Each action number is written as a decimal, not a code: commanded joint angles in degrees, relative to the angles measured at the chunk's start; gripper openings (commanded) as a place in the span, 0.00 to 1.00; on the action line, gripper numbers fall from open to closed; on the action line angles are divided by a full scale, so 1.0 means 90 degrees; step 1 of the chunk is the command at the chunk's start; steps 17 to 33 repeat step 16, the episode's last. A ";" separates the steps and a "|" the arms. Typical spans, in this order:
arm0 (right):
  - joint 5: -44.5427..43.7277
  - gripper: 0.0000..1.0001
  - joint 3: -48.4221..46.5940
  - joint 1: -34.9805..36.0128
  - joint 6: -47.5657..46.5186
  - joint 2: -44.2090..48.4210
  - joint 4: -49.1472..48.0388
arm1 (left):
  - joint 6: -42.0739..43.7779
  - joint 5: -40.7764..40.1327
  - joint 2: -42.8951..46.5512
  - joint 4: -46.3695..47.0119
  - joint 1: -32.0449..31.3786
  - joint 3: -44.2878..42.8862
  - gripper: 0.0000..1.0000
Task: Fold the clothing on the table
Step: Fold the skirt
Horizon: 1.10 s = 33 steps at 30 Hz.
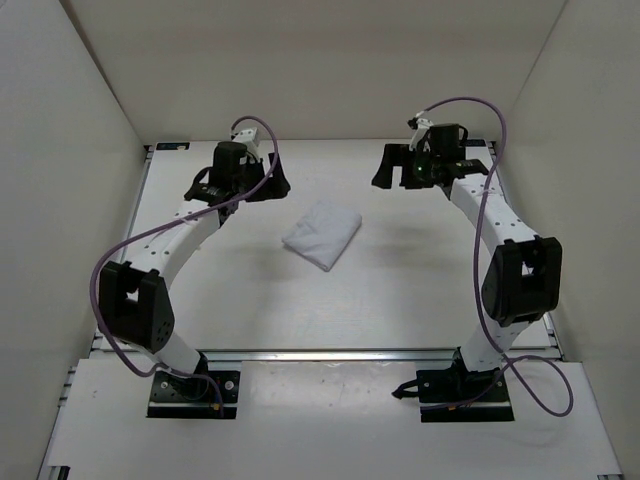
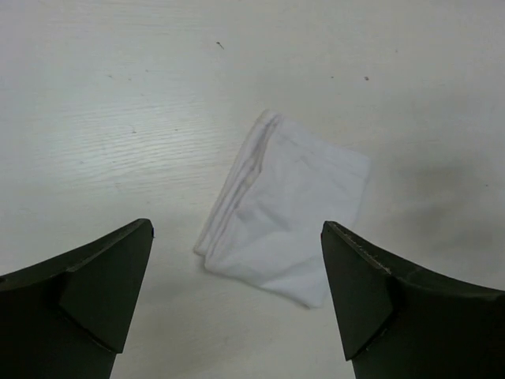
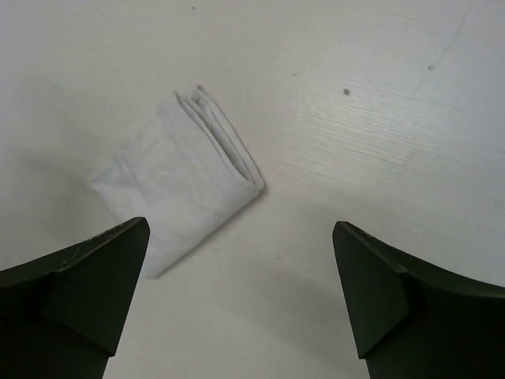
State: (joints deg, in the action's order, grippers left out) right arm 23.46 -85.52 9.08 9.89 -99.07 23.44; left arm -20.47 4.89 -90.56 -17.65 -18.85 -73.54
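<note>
The clothing is a small white garment folded into a compact wad, lying flat near the middle of the table. In the left wrist view the clothing shows stacked layered edges along its left side. In the right wrist view the clothing lies to the upper left. My left gripper hovers above the table to the left of and behind the garment, open and holding nothing. My right gripper hovers to the right of and behind it, also open and holding nothing.
White enclosure walls close in the table on the left, right and back. A metal rail runs along the near edge between the two arm bases. Purple cables loop off both arms.
</note>
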 commanded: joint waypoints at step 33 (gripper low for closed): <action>-0.0841 0.95 0.2090 0.0183 -0.0259 0.1125 -0.0134 | 0.0721 -0.0582 0.1000 -0.0929 0.0220 0.1462 0.99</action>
